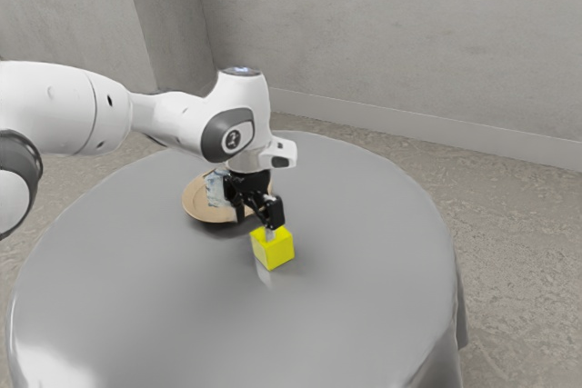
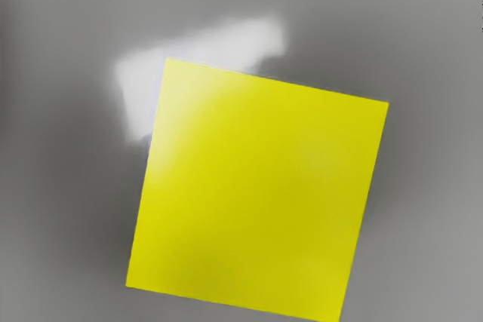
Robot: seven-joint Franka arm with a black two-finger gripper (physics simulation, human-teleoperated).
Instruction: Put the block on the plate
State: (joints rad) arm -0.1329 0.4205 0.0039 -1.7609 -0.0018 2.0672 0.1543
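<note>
1. Yellow block (image 1: pixel 274 250): on grey worktop (image 1: pixel 364 243), near plate (image 1: pixel 194 207), not on it.
2. End effector (image 1: pixel 255 227): directly above block, low; fingers apart, nothing gripped.
3. Plate: tan, round, w/ pale bluish item (image 1: pixel 216 188) on it; ID unclear.
4. Arm (image 1: pixel 68 106): enters from ext. view's left.

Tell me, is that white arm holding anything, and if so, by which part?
Nothing is held: the black two-fingered hand is open, its fingers apart, over the plain yellow cube.
</note>
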